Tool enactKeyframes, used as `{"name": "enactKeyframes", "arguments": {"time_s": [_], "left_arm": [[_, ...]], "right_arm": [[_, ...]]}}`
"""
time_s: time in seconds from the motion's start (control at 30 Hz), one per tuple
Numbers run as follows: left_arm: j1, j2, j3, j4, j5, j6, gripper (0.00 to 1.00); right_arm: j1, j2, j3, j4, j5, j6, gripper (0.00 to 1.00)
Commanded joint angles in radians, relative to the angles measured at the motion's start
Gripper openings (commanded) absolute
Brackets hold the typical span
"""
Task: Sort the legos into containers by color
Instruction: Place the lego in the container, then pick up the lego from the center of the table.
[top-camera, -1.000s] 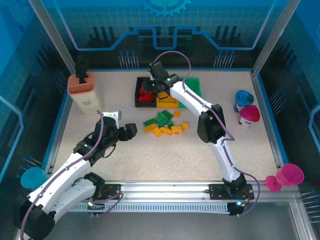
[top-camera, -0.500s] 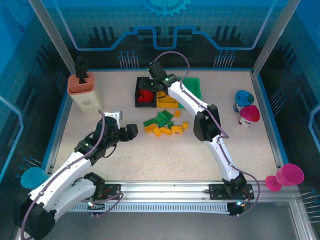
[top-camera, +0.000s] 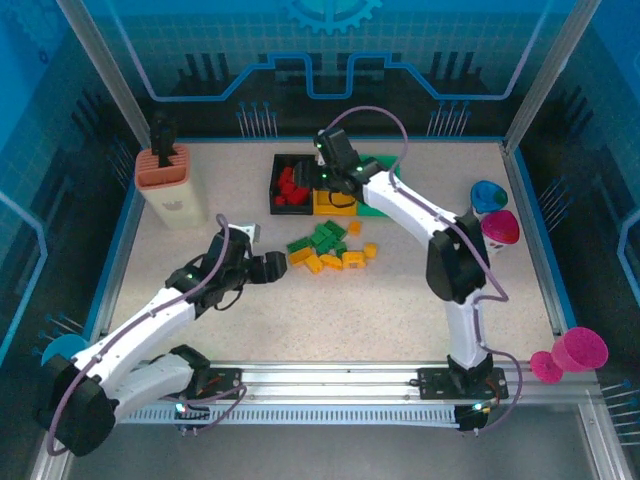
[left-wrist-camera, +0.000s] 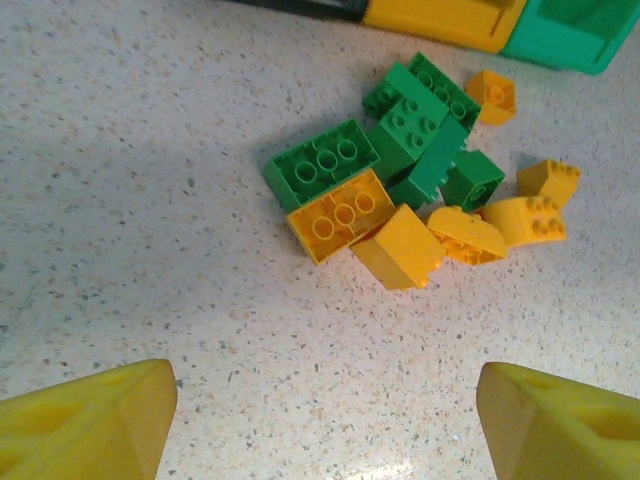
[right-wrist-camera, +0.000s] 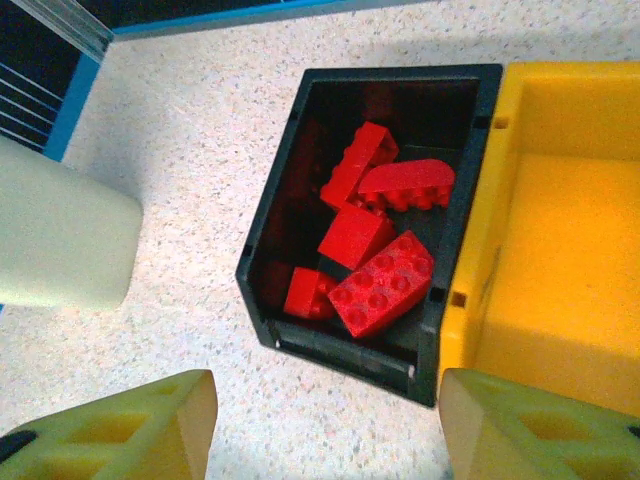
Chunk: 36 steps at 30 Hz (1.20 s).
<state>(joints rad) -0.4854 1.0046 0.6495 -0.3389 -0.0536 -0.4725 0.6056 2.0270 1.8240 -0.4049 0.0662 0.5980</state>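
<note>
A loose pile of green and yellow-orange legos (top-camera: 328, 247) lies mid-table, with a green brick (left-wrist-camera: 325, 165) and a yellow brick (left-wrist-camera: 340, 215) nearest the left wrist camera. My left gripper (top-camera: 275, 268) (left-wrist-camera: 325, 425) stands open just left of the pile, only bare table between its fingers. At the back sit the black bin (top-camera: 274, 185) (right-wrist-camera: 262, 245) holding several red legos (right-wrist-camera: 385, 285), the yellow bin (top-camera: 335, 205) (right-wrist-camera: 560, 250) and the green bin (top-camera: 392, 165), partly hidden by the right arm. My right gripper (top-camera: 328, 183) (right-wrist-camera: 325, 435) hovers open and empty at the black bin's near edge.
A salmon-pink slotted holder (top-camera: 163, 172) on a cream base (right-wrist-camera: 60, 240) stands at the back left. Blue (top-camera: 487, 195) and magenta (top-camera: 498, 230) cups stand at the right edge. The right arm's elbow (top-camera: 455, 265) hangs over the table right of the pile.
The left gripper has moved right, closer to the pile. The right arm has swung its elbow to the right, and its gripper has shifted right from above the black bin.
</note>
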Motion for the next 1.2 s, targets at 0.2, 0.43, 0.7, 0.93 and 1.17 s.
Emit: {"name": "enactKeyframes", "arguments": {"time_s": [0.2, 0.43, 0.7, 0.93, 1.17], "left_arm": [[-0.113, 0.239, 0.161, -0.072, 0.014, 0.016, 0.79], [-0.185, 0.436, 0.264, -0.087, 0.004, -0.064, 0.77], [-0.228, 0.625, 0.372, -0.083, 0.000, -0.144, 0.74], [-0.228, 0.727, 0.441, -0.117, -0.035, -0.184, 0.73], [-0.228, 0.797, 0.492, -0.147, -0.072, -0.187, 0.73]], "right_arm": [[-0.038, -0.237, -0.300, 0.124, -0.004, -0.019, 0.62], [-0.072, -0.360, -0.477, 0.168, 0.002, -0.006, 0.62], [-0.114, -0.470, -0.638, 0.204, 0.008, 0.009, 0.62], [-0.157, -0.549, -0.743, 0.235, 0.002, 0.031, 0.62], [-0.179, -0.591, -0.801, 0.248, -0.008, 0.040, 0.62]]}}
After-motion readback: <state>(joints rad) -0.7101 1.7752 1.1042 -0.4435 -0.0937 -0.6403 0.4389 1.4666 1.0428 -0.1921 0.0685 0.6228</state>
